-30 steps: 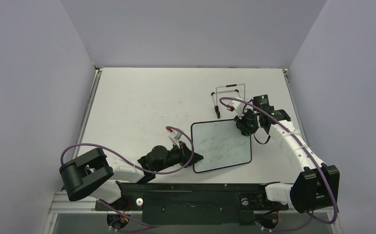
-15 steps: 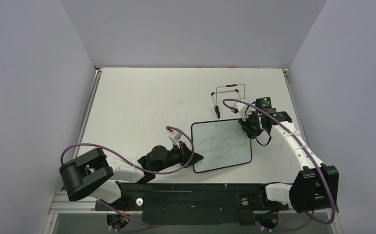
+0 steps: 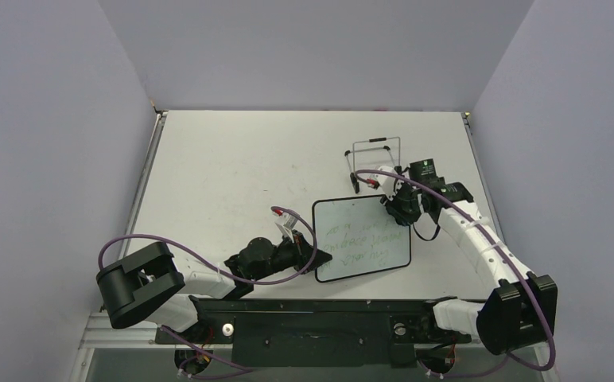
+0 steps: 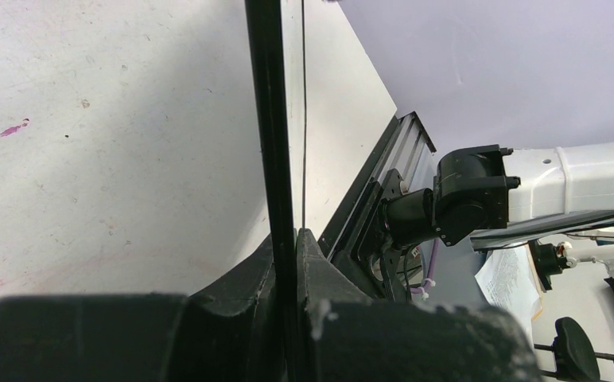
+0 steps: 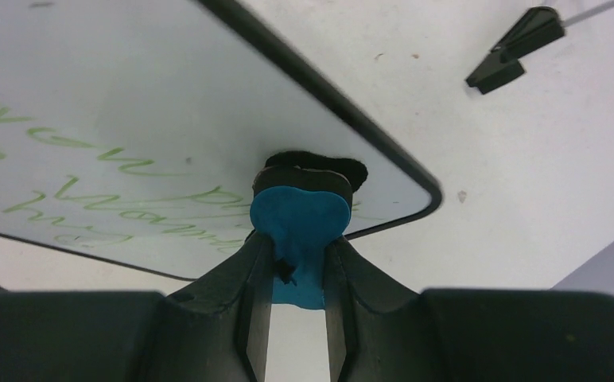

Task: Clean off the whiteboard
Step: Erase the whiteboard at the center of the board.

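Top view: the whiteboard [image 3: 361, 239] is held above the table [image 3: 232, 159] right of centre, slightly turned, between the two grippers. Its near edge runs close to the table's near rail. Its far edge lies just short of a wire stand [image 3: 375, 151]. Bare tabletop spreads wide to the left and toward the far wall, and only a narrower strip remains on the right. The left gripper [image 3: 317, 259] is clamped on the board's near-left corner. The right gripper [image 3: 395, 208] hangs over the far-right corner, where this view hides what its fingers carry. Left wrist view: the left gripper [image 4: 286, 247] is closed tight on the board's black frame [image 4: 276, 119], seen edge-on, with a purple mark [image 4: 5, 131] on the table beside it. The board is lifted off the table. Right wrist view: the right gripper [image 5: 298, 255] pinches a blue eraser [image 5: 300, 215] whose dark pad meets the white surface just inside the rounded corner of the whiteboard [image 5: 129, 95]. Green handwriting [image 5: 89, 183] covers the board to the left of the eraser. One black foot [image 5: 518, 48] of the wire stand rests on the table beyond the frame, apart from it.
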